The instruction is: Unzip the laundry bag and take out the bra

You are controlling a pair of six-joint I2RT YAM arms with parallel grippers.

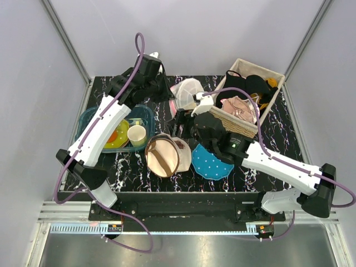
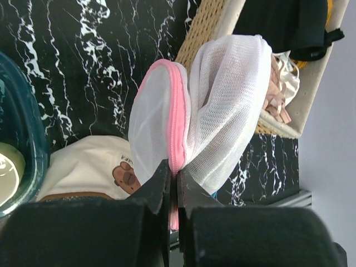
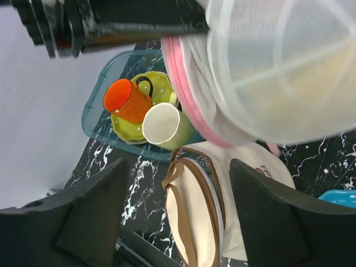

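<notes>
1. The left hand [image 2: 173,179] is clamped tight on the pink rim of the laundry bag [image 2: 222,100], pinching it between both fingers.
2. The laundry bag is held on edge over the far middle of the table [image 1: 278,139], just left of the wicker basket [image 1: 233,125] and right of the teal tub [image 1: 83,122].
3. The right hand [image 3: 178,172] is spread wide and grips nothing. It sits just on the near side of the laundry bag, above the beige canvas bag [image 3: 194,217].
4. A blue dotted plate [image 1: 211,164] lies just right of the canvas bag.
</notes>
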